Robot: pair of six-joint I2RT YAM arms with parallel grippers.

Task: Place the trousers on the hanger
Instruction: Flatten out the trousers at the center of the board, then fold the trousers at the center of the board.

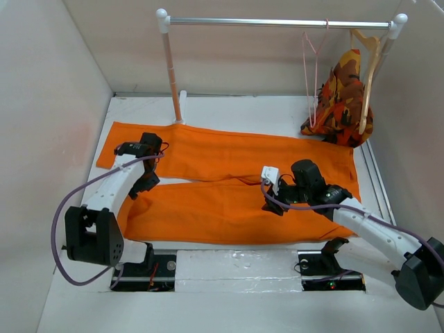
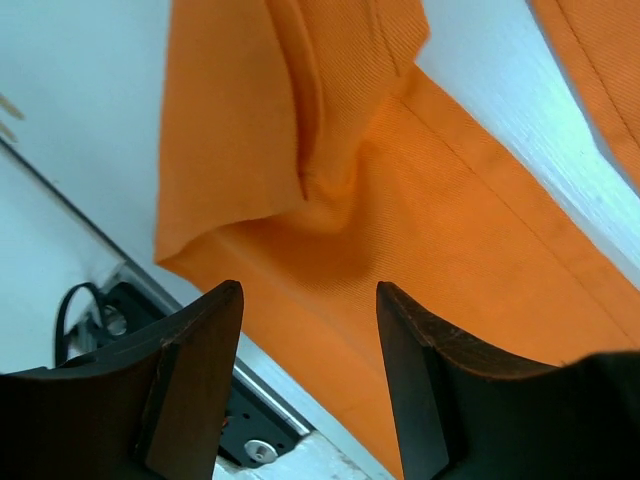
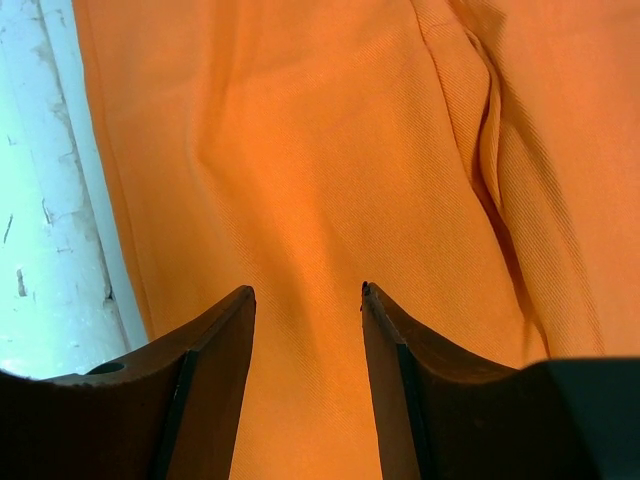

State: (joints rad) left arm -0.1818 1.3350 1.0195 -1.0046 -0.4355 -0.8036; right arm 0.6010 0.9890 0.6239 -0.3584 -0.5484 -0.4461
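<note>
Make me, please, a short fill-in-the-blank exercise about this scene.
1. The trousers lie spread on the ____.
2. The pink hanger hangs from the ____.
3. The left gripper and right gripper hold nothing; their jaws are ____.
Missing words: table; rail; open.

The trousers [image 1: 229, 173] lay spread across the middle of the frame on the table [image 1: 236, 114]; behind them stood the rail [image 1: 277, 23], with the hanger [image 1: 305, 69] hung at upper right, just left of the patterned garment [image 1: 343, 97]
</note>
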